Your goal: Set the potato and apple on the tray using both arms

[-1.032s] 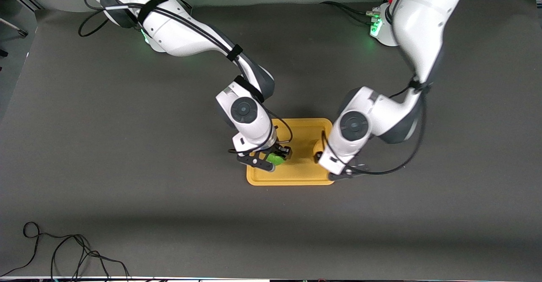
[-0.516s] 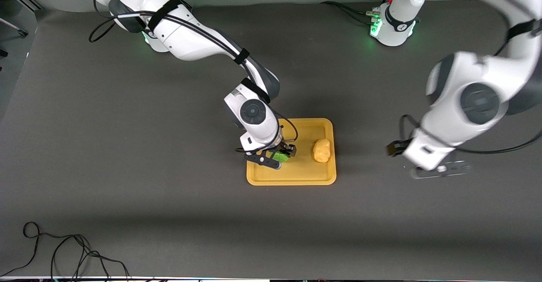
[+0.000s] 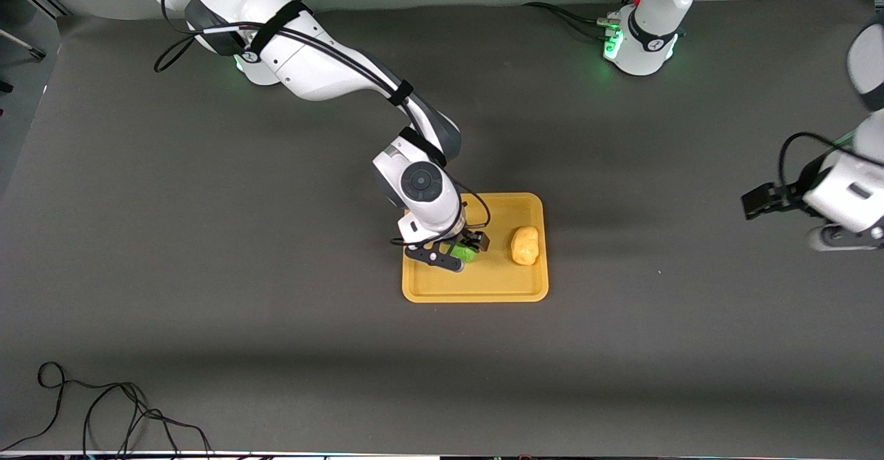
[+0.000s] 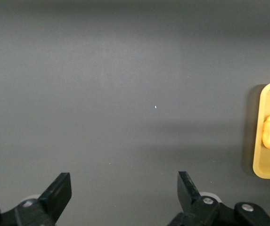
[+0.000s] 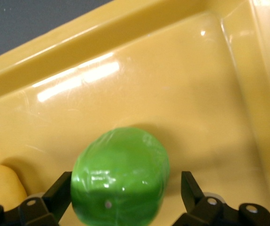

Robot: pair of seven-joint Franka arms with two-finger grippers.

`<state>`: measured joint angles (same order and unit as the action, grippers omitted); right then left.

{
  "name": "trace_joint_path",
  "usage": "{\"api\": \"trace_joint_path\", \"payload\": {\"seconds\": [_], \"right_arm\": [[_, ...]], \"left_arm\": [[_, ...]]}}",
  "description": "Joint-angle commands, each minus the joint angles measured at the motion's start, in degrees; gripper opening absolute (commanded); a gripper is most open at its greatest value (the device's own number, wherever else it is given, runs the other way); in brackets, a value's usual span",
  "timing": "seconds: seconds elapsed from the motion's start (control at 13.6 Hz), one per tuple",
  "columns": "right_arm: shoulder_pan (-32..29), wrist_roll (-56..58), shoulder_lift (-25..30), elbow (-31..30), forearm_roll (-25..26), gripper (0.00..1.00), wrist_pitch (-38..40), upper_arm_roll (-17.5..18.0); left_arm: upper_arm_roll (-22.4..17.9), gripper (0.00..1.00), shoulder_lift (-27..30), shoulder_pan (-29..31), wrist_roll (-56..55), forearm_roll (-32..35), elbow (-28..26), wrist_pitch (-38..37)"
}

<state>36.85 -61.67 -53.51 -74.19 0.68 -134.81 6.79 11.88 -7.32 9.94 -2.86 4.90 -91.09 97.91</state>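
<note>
While the right gripper [image 3: 461, 252] hung low over the tray [image 3: 476, 287], its claw stood wide around the apple [image 5: 120, 176]. One of the fingers [image 5: 61, 188] was right at the skin, and there was a clear gap on the other side. So not pinching it, I'd say. — kev

Agreed, the apple looked to be sitting on the tray floor, about 9 o'clock from the potato [image 3: 524, 245], which lay by the tray's 3 o'clock rim. What about the left gripper [image 4: 124, 186]? — dana

It was still moving way out at 3 o'clock over bare table, claw wide and empty. — kev

Then both things were on, I reckon. For the pull-out I'd go straight up with the claw kept wide, nice and slow. A round apple could roll if a finger brushed it. — dana
</note>
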Motion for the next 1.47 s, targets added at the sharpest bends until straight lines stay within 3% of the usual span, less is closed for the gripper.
{"api": "trace_joint_path", "payload": {"seconds": [0.0, 0.15, 0.52, 0.74, 0.88, 1.11, 1.33, 1.4], "right_arm": [[-1.0, -0.3, 2.4, 1.0, 0.0, 1.00, 4.4, -0.7], [-3.6, 0.2, 10.8, -2.5, 0.0, 1.00, 10.4, -1.0], [-12.8, 20.1, 25.5, -10.4, 0.1, 1.00, 18.9, -2.0], [-13.9, 35.4, 32.6, -17.7, -0.2, 1.00, 19.5, -8.4], [-14.4, 38.8, 37.3, -20.5, -0.1, 1.00, 20.5, -10.6], [-21.8, 42.5, 42.8, -20.1, 0.3, 1.00, 28.3, -8.9], [-38.3, 44.3, 48.7, -19.5, 1.2, 1.00, 31.6, 1.9], [-40.9, 45.8, 50.3, -19.6, 1.2, 1.00, 34.5, 3.9]], "left_arm": [[0.3, 1.00, 4.0, 2.3, 5.9, -2.0, -1.9, -3.1], [0.3, 1.00, 4.9, 2.5, 6.4, -2.1, -1.9, -3.4], [0.3, 1.00, 5.8, 2.6, 6.4, -2.3, -2.0, -3.3], [0.4, 1.00, 5.9, 2.5, 6.7, -2.3, -2.6, -3.0], [0.4, 1.00, 5.9, 2.5, 6.6, -2.3, -2.6, -3.0], [0.4, 1.00, 5.7, 2.5, 6.6, -2.4, -2.7, -2.8], [0.3, 1.00, 5.7, 2.6, 6.7, -4.0, -2.6, -2.6], [0.3, 1.00, 5.7, 2.5, 6.6, -3.9, -2.6, -2.6]]}}
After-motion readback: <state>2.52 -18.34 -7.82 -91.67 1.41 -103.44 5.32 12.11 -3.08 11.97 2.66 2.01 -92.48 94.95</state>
